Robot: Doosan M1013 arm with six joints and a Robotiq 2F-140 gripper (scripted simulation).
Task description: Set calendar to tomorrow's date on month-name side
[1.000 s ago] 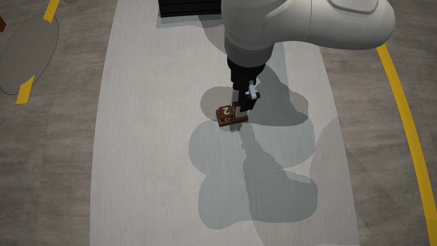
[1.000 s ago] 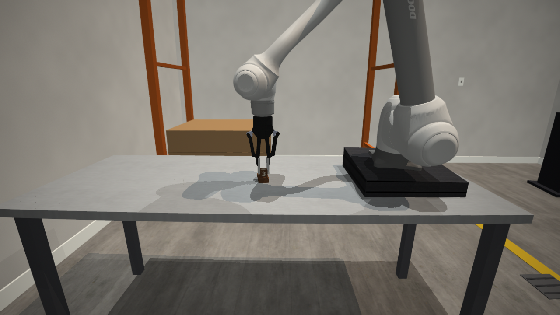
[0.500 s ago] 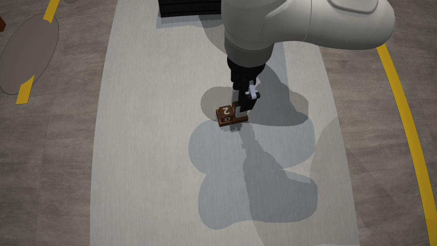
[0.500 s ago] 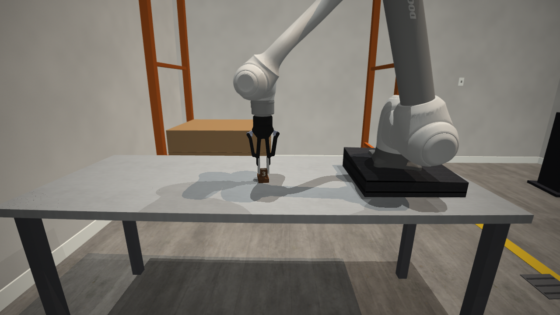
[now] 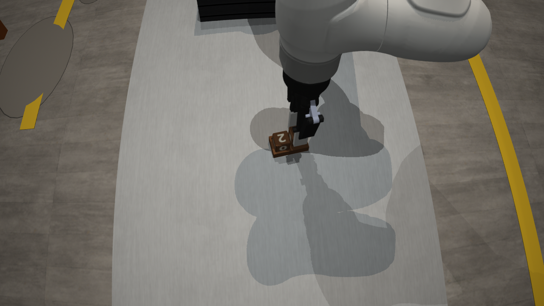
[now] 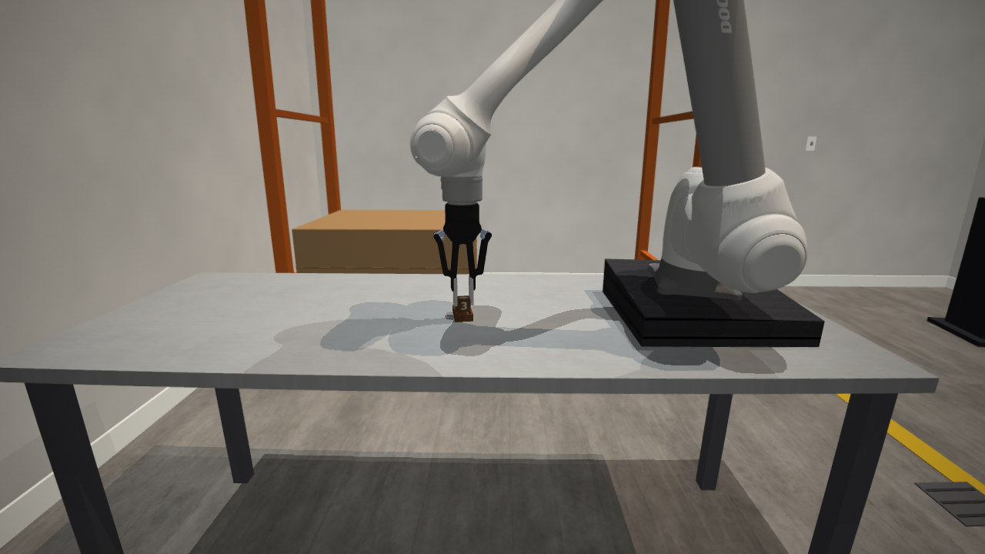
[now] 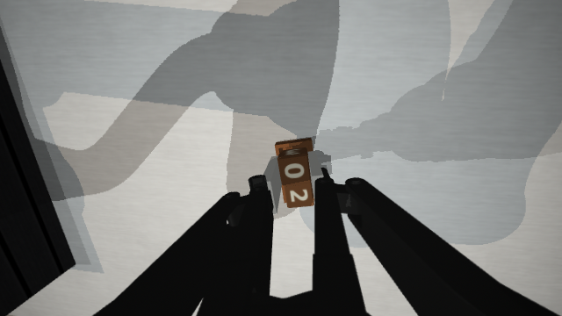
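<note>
- Grey bench (image 5: 182, 190) (image 6: 275, 330) lay under overlapping shadows; tray (image 5: 279, 154) (image 6: 463, 317) (image 7: 295, 144) sat there.
- My end effector (image 5: 297, 127) (image 6: 463, 289) (image 7: 294, 166) stood narrowly open, apparently clamped on the cube showing 3 (image 6: 464, 303).
- Step, judged: seating it beside the cube topped 2 (image 5: 281, 138) (image 7: 299, 195).
- Next: confirm alignment, release, withdraw.

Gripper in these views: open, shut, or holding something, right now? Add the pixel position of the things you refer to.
The gripper (image 5: 296, 131) (image 6: 463, 296) (image 7: 294, 166): closed, jaws apparently holding the dark brown cube with a white 0 on top (image 5: 290, 134) (image 6: 463, 305) (image 7: 294, 171).
</note>
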